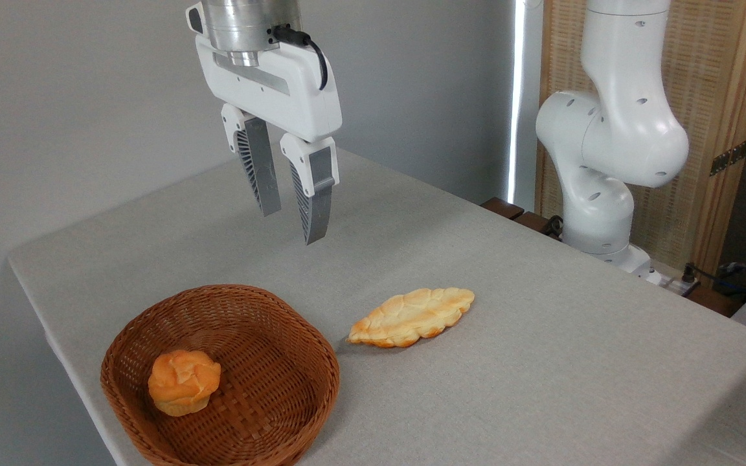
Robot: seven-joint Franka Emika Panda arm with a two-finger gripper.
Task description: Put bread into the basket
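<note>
On the grey cloth-covered table (541, 362), the bread (412, 316) lies flat, a long pale golden loaf with a bumpy braided surface and browned pointed ends. It sits just to the right of the basket (263, 304), apart from it and outside its rim. That basket is shallow, reddish-brown woven wicker, placed near the table's front left edge. Inside it, toward the left, rests a small round bun (184, 381), orange-brown in colour. Above the table, well clear of both the loaf and the wicker, the gripper (294, 221) hangs with fingers pointing down. Its two ribbed fingers (314, 200) stand apart with a wide gap between them, holding nothing. At the right rear, the white robot arm base (606, 188) stands beside the table, before a wooden slatted screen (716, 97).
</note>
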